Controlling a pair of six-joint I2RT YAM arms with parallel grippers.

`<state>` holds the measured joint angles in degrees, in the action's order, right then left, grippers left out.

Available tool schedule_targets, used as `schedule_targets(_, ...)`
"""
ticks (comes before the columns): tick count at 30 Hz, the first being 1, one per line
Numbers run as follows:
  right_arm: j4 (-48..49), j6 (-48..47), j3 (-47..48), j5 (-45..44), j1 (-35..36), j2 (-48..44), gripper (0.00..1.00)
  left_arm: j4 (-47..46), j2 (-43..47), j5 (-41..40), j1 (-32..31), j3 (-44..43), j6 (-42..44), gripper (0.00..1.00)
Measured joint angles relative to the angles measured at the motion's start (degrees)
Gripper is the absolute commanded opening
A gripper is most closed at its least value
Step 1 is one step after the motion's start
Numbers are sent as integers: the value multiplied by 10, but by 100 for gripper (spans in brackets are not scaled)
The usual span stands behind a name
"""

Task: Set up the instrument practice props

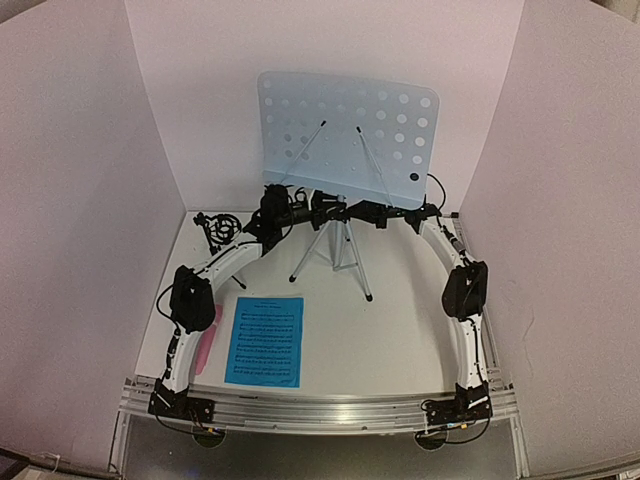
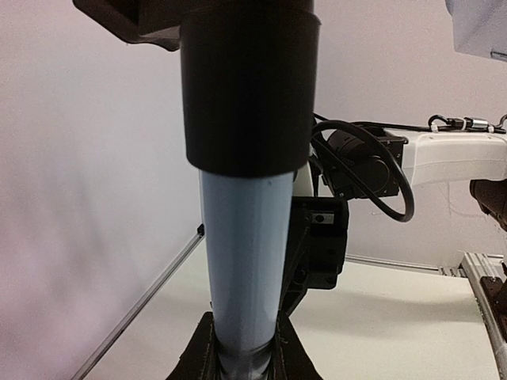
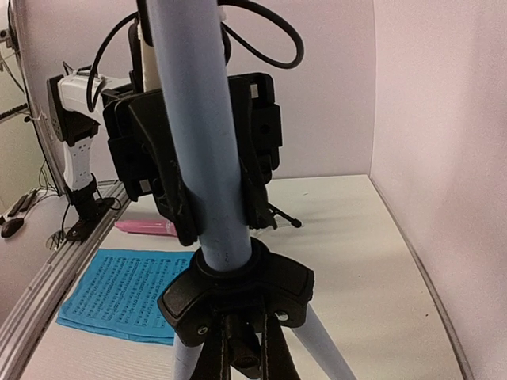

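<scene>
Pink mic [image 1: 207, 340] and blue page [image 1: 265, 341] lie front-left, not yet placed. L gripper [image 2: 245, 352] is clamped on music stand [image 1: 345, 125] pole, centre-rear. R gripper [image 1: 335, 210] is closed near tripod hub [image 3: 236, 297]; hold unclear. Risk: uneven pull by either arm tips the top-heavy stand.

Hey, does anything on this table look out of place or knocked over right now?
Nothing is toppled or damaged. The music stand stands upright, but the blue sheet music lies flat on the table, and the pink microphone lies beside it, partly under the left arm, away from the mic stand.
</scene>
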<state>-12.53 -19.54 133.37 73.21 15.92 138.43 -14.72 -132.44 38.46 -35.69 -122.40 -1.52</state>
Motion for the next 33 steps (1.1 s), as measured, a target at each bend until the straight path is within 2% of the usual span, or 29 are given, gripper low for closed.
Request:
schedule_targets(7, 33, 90, -30, -3, 1, -11, 0, 4, -1, -1, 0, -2, 7, 0)
schedule_targets(12, 50, 213, -64, -26, 4, -32, 0, 15, -1, -1, 0, -7, 16, 0)
schedule_targets(28, 65, 760, -102, -61, 10, -54, 0, 23, -1, 15, 5, -8, 28, 0)
schedule_targets(33, 79, 904, -118, -79, 15, -61, 0, 23, -1, 26, 10, -8, 27, 0)
